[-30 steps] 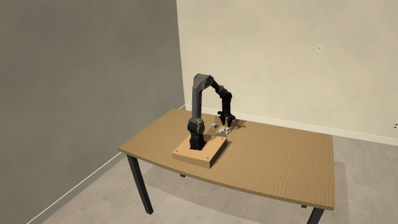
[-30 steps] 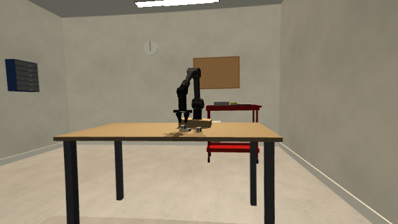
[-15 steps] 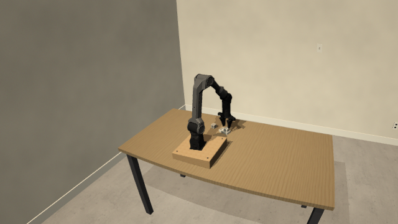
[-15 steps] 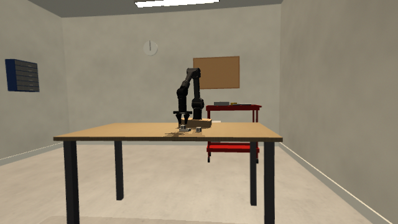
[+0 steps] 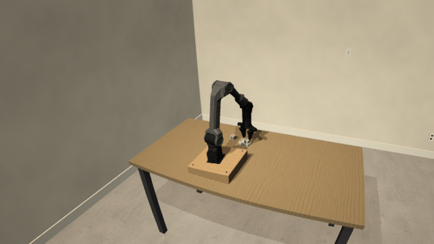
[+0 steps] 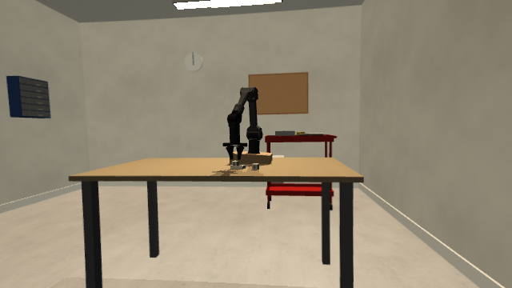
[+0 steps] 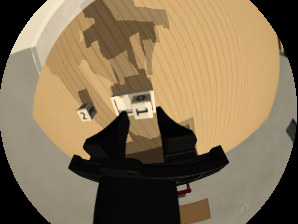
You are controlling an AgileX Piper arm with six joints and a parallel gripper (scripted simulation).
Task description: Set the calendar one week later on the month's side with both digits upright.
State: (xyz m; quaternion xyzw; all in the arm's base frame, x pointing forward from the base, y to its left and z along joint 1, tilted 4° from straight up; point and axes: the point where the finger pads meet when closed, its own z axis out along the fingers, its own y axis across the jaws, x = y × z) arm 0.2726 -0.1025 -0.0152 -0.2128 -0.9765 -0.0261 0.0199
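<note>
One tray (image 5: 241, 142) (image 6: 237, 167) (image 7: 119, 106) is resting on the table (image 5: 298, 176) (image 6: 180, 170) (image 7: 215, 60). One cube (image 5: 247, 141) (image 6: 235, 163) (image 7: 142, 109) is occupying the tray; a second cube (image 5: 233, 137) (image 6: 255, 166) (image 7: 86, 112) is lying outside, near it. One gripper (image 5: 247, 137) (image 6: 235, 159) (image 7: 142, 114) is hovering above the tray, its two fingers standing apart, gripping nothing. Beyond the tray, one red cart (image 6: 300, 138) is standing.

Workshop-like room — red cart (image 6: 300, 138), corkboard (image 6: 282, 93)
</note>
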